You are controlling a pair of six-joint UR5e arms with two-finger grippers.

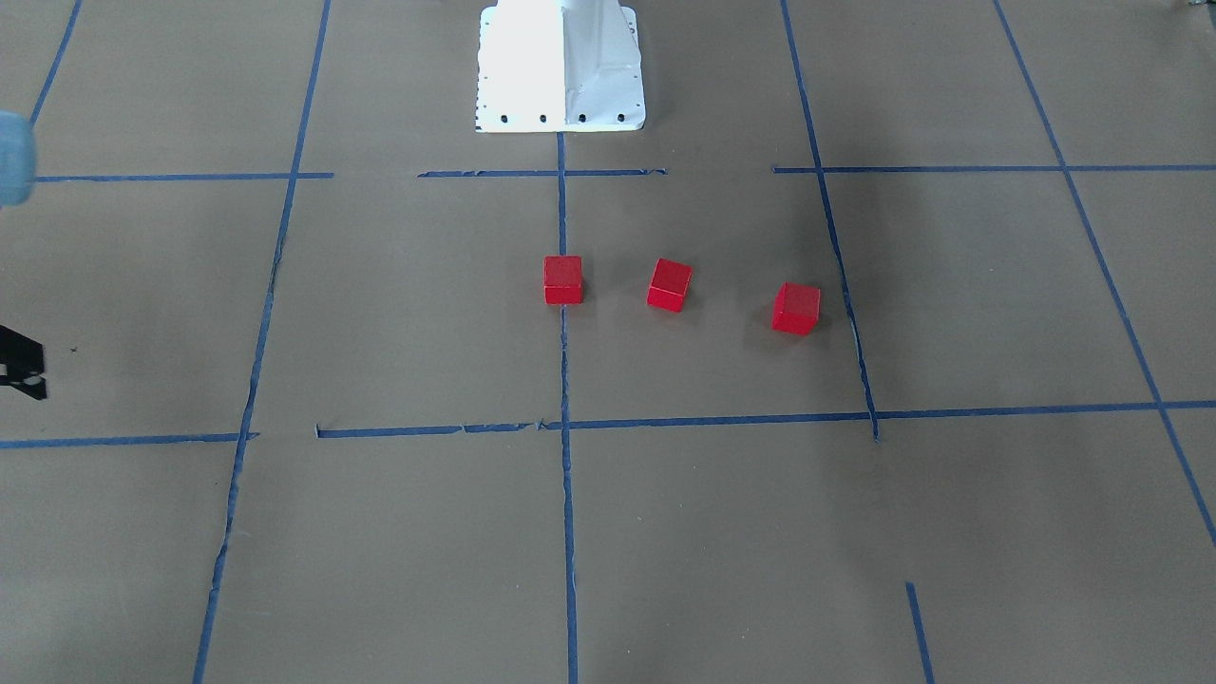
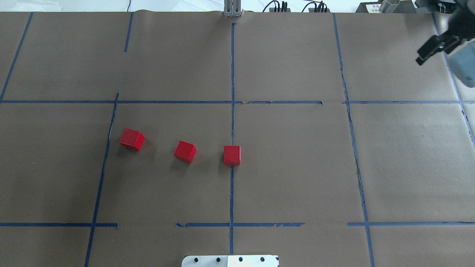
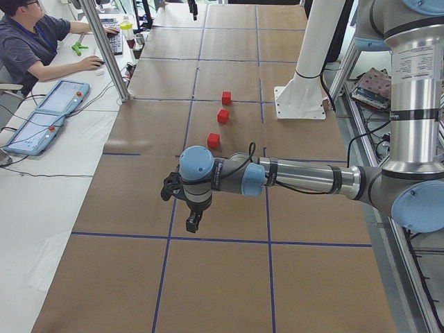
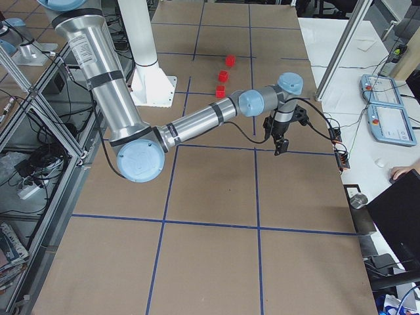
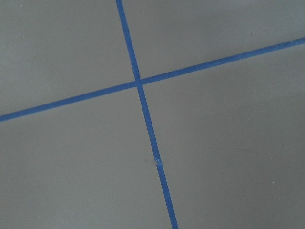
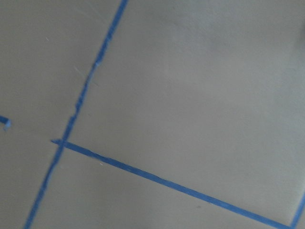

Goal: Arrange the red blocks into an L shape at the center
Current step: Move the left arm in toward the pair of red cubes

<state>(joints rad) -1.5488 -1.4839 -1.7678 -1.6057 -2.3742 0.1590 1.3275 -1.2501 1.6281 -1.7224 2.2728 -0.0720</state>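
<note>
Three red blocks lie apart in a loose row on the brown paper. In the overhead view one block (image 2: 232, 155) sits on the long blue tape line at the center (image 2: 259, 159); a second (image 2: 185, 151) and a third (image 2: 131, 139) lie to its left. They also show in the front view (image 1: 563, 280) (image 1: 670, 285) (image 1: 796, 309). My right gripper (image 2: 420, 58) hovers far off at the table's right far corner, empty, its fingers wide apart. My left gripper (image 3: 191, 225) shows only in the exterior left view, far from the blocks; I cannot tell whether it is open.
The white robot base (image 1: 560, 66) stands at the table's near edge behind the blocks. An operator (image 3: 35, 41) sits at a side desk with teach pendants (image 3: 48, 114). An aluminium post (image 3: 104, 48) stands at the table's far edge.
</note>
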